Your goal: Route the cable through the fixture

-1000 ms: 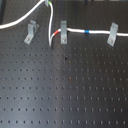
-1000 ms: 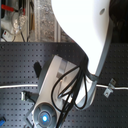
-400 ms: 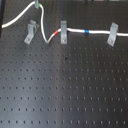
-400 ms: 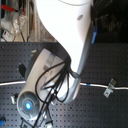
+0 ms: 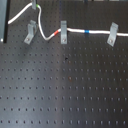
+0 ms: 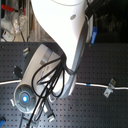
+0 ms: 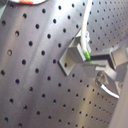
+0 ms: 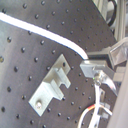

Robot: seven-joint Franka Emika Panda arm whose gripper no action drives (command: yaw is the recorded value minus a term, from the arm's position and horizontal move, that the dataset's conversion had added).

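Observation:
The white cable (image 5: pixel 47 36) runs in the first exterior view from the left edge up to my gripper (image 5: pixel 36 5) at the top edge. From there it loops down and passes the middle clip (image 5: pixel 63 31) at its red band (image 5: pixel 59 32). It goes on past its blue band (image 5: pixel 87 31) to the right clip (image 5: pixel 112 34). The left slanted clip (image 5: pixel 30 32) has no cable in it. The gripper is shut on the cable (image 8: pixel 45 34), just above and beyond a clip (image 8: pixel 52 87), which also shows in the first wrist view (image 7: pixel 72 55).
The black perforated breadboard (image 5: pixel 65 90) fills the first exterior view. In the second exterior view the white arm (image 6: pixel 65 30) with its black hoses hides most of the scene. Only the cable's blue band (image 6: pixel 88 86) and one clip (image 6: pixel 109 89) show at the second exterior view's right.
The gripper has carried the cable's raised bend towards the first exterior view's left, from near the middle clip to over the left clip. The arm has swung left in the second exterior view.

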